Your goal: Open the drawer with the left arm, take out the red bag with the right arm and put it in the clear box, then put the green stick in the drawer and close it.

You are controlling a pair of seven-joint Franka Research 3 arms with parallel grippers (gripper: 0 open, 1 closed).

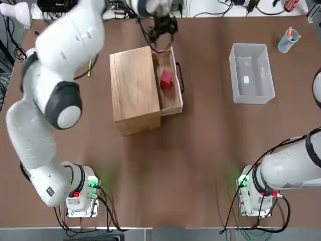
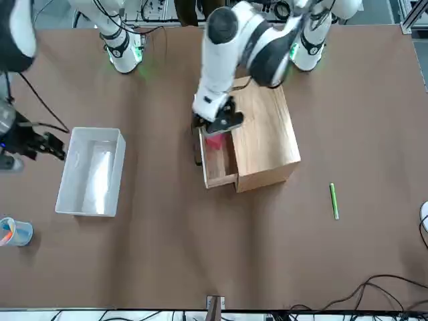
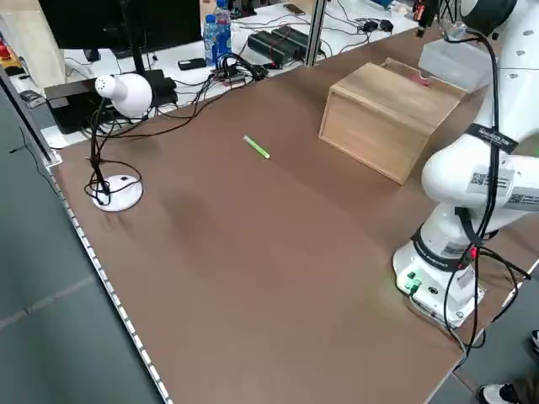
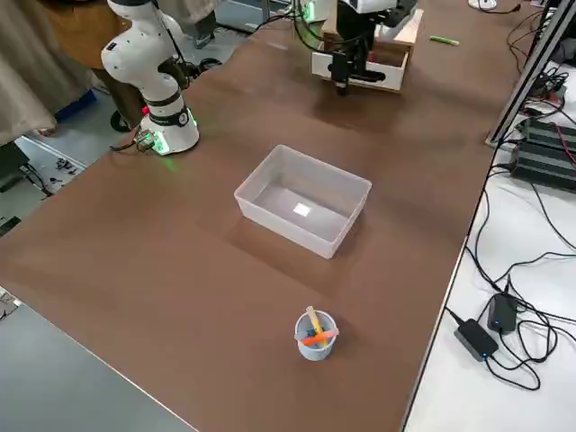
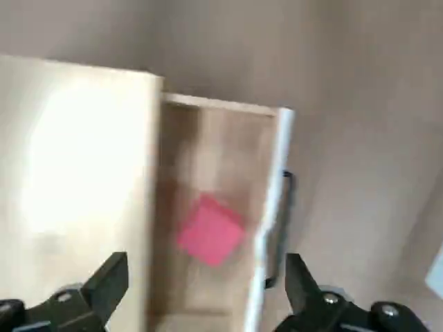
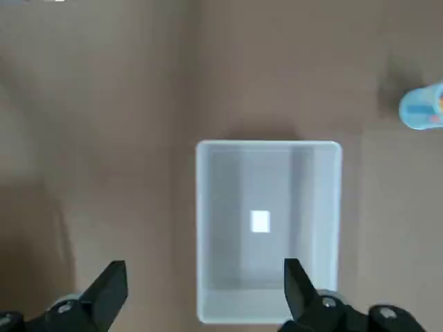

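The light-wood cabinet [image 1: 133, 90] has its drawer [image 1: 172, 100] slid out towards the clear box, dark bar handle [image 5: 285, 207] outermost. The red bag [image 1: 166, 79] lies inside the drawer [image 5: 214, 304]. My left gripper [image 5: 205, 277] hangs open above the drawer's far end [image 1: 161, 34], with the red bag [image 5: 211, 229] below it, touching nothing. The green stick [image 2: 334, 200] lies on the table on the cabinet's other side, partly under the left arm in the top view. My right gripper [image 6: 204, 287] hovers open and empty over the clear box [image 6: 201, 228], which stands to the drawer's right [image 1: 234, 75].
A small blue cup [image 1: 288, 40] holding orange items stands at the far right corner beyond the clear box. A white desk lamp [image 3: 126, 93] and cables sit on the table near its left edge. Both arm bases [image 1: 80, 193] are at the near edge.
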